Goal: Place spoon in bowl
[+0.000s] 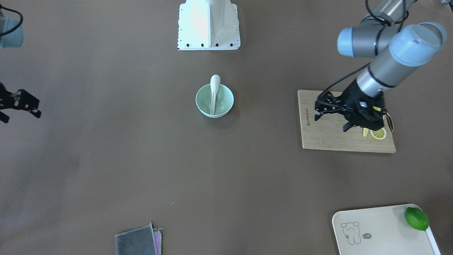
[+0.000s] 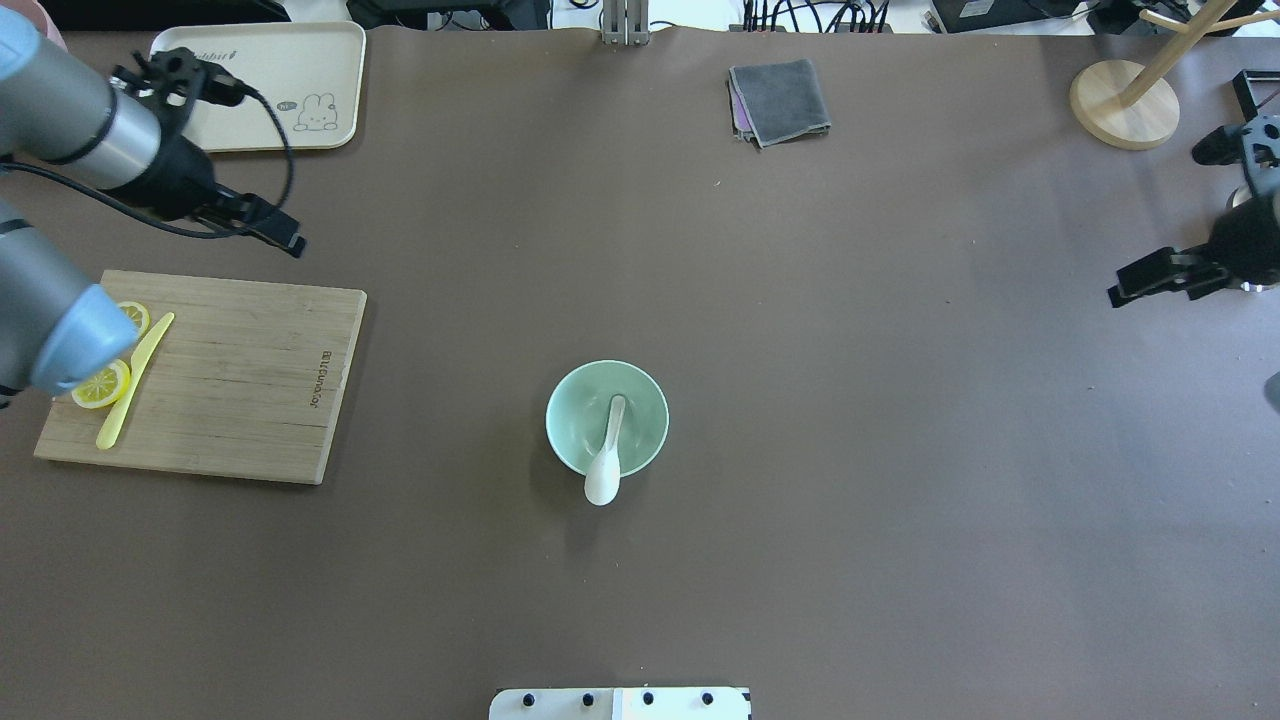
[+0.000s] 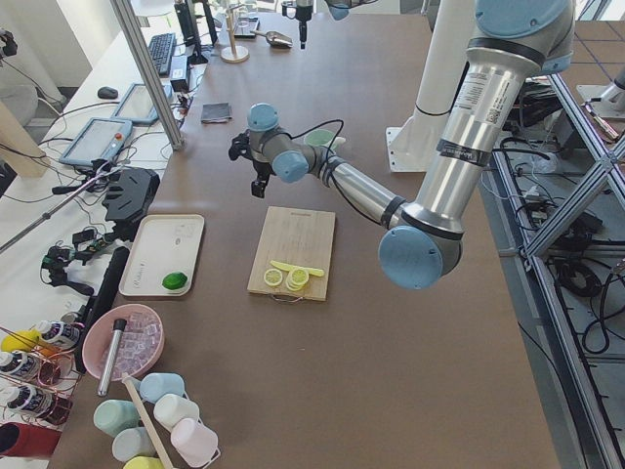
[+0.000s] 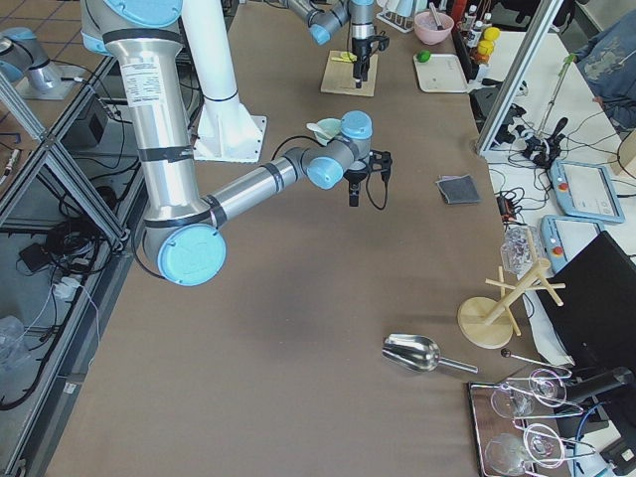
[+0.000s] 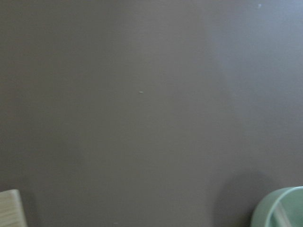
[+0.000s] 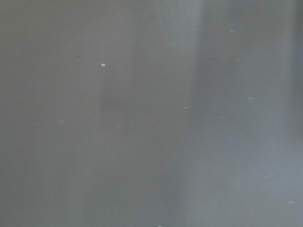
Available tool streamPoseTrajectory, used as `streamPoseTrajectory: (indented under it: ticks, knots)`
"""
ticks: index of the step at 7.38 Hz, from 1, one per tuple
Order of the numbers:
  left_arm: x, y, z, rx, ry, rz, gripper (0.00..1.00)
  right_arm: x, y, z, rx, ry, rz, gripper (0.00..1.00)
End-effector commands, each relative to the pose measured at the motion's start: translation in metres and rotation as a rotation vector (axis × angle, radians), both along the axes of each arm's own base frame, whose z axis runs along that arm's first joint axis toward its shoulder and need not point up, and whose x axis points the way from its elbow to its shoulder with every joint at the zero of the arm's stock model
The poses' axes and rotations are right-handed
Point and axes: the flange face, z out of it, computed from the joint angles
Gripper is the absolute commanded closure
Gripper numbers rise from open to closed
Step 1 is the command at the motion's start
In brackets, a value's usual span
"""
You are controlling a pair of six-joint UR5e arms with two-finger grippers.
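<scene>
The white spoon (image 1: 214,92) (image 2: 606,455) leans in the pale mint-green bowl (image 1: 201,108) (image 2: 563,400) at the table's middle. Its handle points down into the bowl and its scoop rests over the rim on the robot's side. My left gripper (image 1: 330,123) (image 2: 265,225) hangs open and empty above the wooden cutting board (image 1: 336,140), far from the bowl. My right gripper (image 1: 20,116) (image 2: 1150,280) is open and empty near the opposite table edge. The bowl's rim (image 5: 279,210) shows in the corner of the left wrist view.
On the cutting board (image 2: 250,380) lie lemon slices (image 2: 100,385) and a thin yellow knife (image 2: 135,380). A beige tray (image 1: 382,233) holds a lime (image 1: 416,218). A folded grey cloth (image 2: 780,100) and a wooden stand (image 2: 1125,105) are at the far side.
</scene>
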Motion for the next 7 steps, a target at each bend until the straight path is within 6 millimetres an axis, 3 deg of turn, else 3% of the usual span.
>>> streamPoseTrajectory:
  ticks: [1,2,3,4,6,7]
  knots:
    - [-0.142,0.035,0.114,0.010,-0.065,0.046,0.02,0.101,0.011,0.083,0.061,0.019,-0.050,0.00]
    - [-0.200,0.075,0.162,-0.014,-0.091,0.019,0.02,0.128,0.013,0.108,0.066,0.008,-0.052,0.00]
    - [-0.253,0.095,0.187,-0.056,-0.101,-0.063,0.02,0.138,0.012,0.120,0.066,0.010,-0.053,0.00]
    - [-0.267,0.110,0.203,-0.082,-0.112,-0.090,0.02,0.139,0.012,0.120,0.066,0.012,-0.052,0.00]
    - [-0.268,0.110,0.206,-0.094,-0.115,-0.097,0.02,0.138,0.010,0.119,0.072,0.011,-0.052,0.00]
    - [-0.268,0.111,0.220,-0.123,-0.116,-0.097,0.02,0.138,0.009,0.115,0.078,0.011,-0.051,0.00]
